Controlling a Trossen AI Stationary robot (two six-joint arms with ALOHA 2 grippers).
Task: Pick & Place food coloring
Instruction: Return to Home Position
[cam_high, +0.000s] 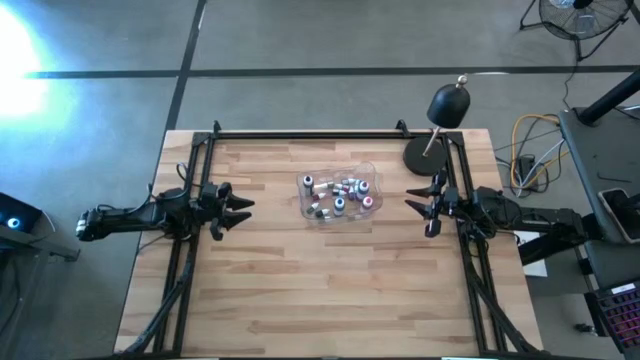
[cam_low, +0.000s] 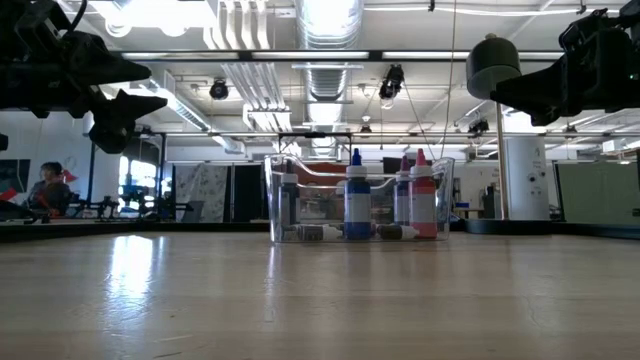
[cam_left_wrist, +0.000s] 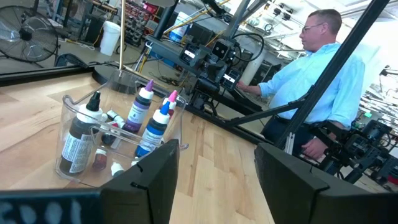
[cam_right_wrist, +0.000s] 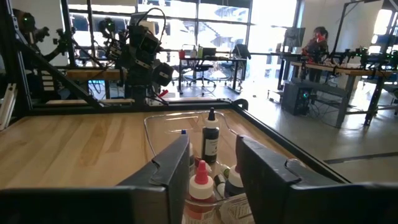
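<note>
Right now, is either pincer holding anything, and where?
Nothing held. Left pincer and right pincer hang open and empty; the bottles sit in the clear tub.

blue, pink, purple and dark food coloring (cam_low: 357, 200) in clear tub (cam_high: 372, 172), tan table (cam_high: 300, 290).

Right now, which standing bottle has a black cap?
The dark-bodied bottle in the clear tub; the other standing ones have purple, blue or pink caps.
</note>
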